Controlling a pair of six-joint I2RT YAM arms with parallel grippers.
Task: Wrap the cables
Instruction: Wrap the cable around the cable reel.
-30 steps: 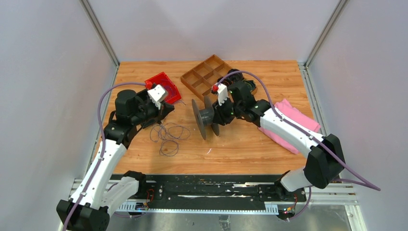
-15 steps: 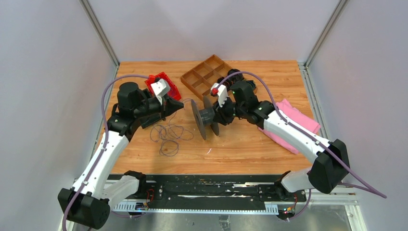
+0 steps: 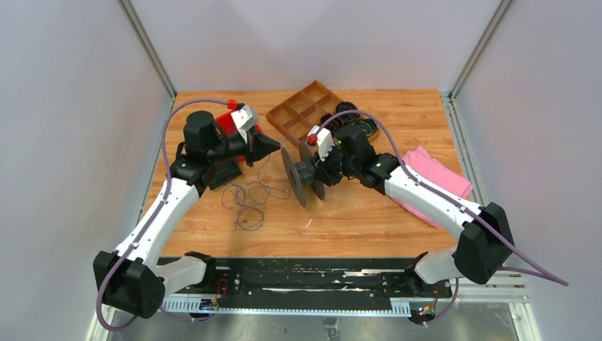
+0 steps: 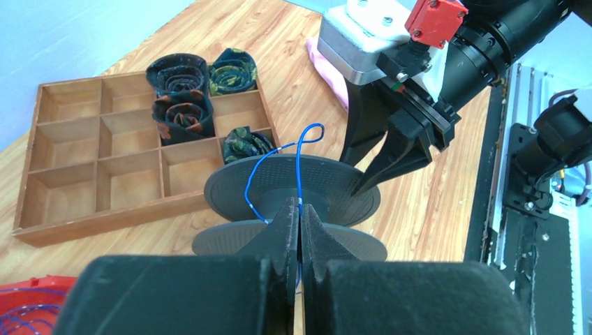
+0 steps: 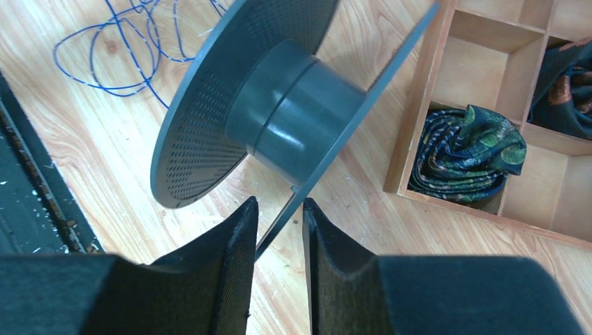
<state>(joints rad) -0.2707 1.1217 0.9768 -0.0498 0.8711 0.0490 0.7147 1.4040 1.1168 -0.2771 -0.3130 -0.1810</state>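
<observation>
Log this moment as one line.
left jaws: shut on thin blue cable | right jaws: straddling flange of dark grey round plastic spool, grip unclear | cable: rest lying loose on wooden table

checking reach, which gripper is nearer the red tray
Left. The left gripper, shut on a cable, sits just beside the red tray; the right gripper is farther off, straddling the spool rim.

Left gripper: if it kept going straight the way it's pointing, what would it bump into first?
Most likely the dark grey spool, around the hub between its discs. The left gripper, shut on the thin blue cable, points straight at it, though the gap is hard to judge.
</observation>
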